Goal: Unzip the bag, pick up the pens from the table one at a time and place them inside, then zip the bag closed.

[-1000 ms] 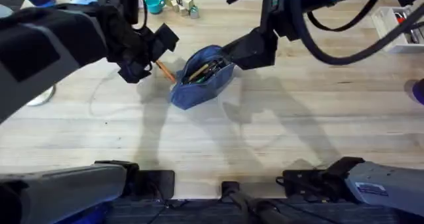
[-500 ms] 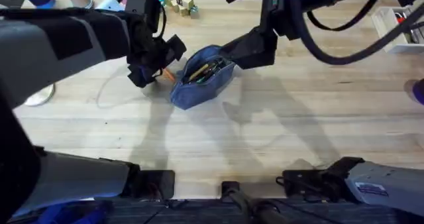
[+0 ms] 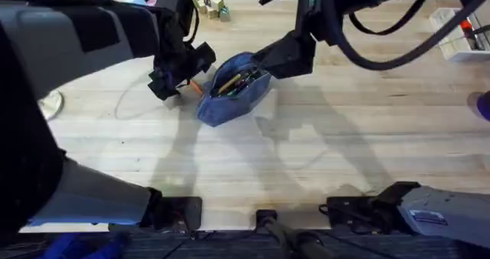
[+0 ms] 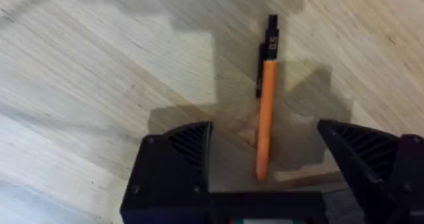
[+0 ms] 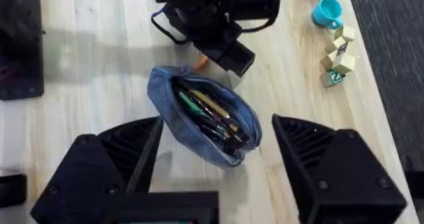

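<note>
While our left gripper (image 4: 265,168) hangs spread wide over the table (image 4: 99,71), one orange pen (image 4: 266,98) lies flat between its fingers, untouched. Just beside it we see the bag (image 3: 233,88), unzipped, with pens showing inside. Our right gripper (image 5: 212,164), also spread, hovers above the bag's far end.

My left fingers (image 3: 178,81) hang over a pen (image 3: 196,87) beside the open bag (image 3: 233,89); my right fingers (image 3: 282,60) hover high above the table.
</note>
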Robot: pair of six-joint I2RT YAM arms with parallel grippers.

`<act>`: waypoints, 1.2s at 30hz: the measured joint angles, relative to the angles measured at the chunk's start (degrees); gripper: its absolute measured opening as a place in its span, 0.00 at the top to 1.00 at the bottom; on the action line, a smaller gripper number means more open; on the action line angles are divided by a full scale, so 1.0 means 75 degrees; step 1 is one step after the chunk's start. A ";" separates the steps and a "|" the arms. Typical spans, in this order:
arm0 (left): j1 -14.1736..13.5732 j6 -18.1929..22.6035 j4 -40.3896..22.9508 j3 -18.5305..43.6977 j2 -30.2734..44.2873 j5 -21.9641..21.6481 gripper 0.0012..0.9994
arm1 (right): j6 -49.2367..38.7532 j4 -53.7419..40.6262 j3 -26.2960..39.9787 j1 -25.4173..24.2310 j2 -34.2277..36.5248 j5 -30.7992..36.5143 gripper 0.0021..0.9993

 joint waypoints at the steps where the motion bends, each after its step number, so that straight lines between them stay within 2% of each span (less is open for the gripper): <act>1: -0.0021 0.0003 -0.0021 0.0025 0.0032 -0.0041 0.00 | -0.0002 0.0000 0.0000 0.0000 0.0000 -0.0001 0.00; 3: -0.0061 0.0003 -0.0061 0.0064 0.0079 -0.0115 0.01 | 0.0000 0.0000 0.0000 0.0000 0.0000 0.0000 0.00; 6: -0.0070 0.0031 -0.0163 0.0074 0.0117 -0.0251 0.14 | 0.0000 0.0000 0.0003 0.0000 0.0000 -0.0003 0.00; 10: -0.0068 0.0065 -0.0285 0.0069 0.0149 -0.0476 0.36 | -0.0002 0.0000 0.0000 0.0000 0.0000 0.0000 0.00; 11: -0.0036 0.0078 -0.0333 0.0056 0.0149 -0.0610 0.57 | 0.0000 0.0000 0.0000 0.0000 0.0000 -0.0003 0.00; 15: -0.0033 0.0084 -0.0164 0.0053 0.0176 -0.0610 0.78 | -0.0003 0.0000 0.0000 0.0000 0.0000 0.0000 0.00; 20: -0.0033 0.0052 -0.0073 0.0072 0.0193 -0.0552 0.94 | -0.0003 0.0000 0.0000 0.0000 0.0000 -0.0002 0.00; 30: -0.0033 0.0049 -0.0173 0.0138 0.0201 -0.0548 0.96 | 0.0000 0.0000 0.0002 0.0000 0.0000 0.0000 0.00; 36: -0.0024 0.0055 -0.0755 0.0432 0.0309 -0.0526 0.96 | 0.0000 -0.0132 0.0000 0.0000 0.0000 0.0000 0.00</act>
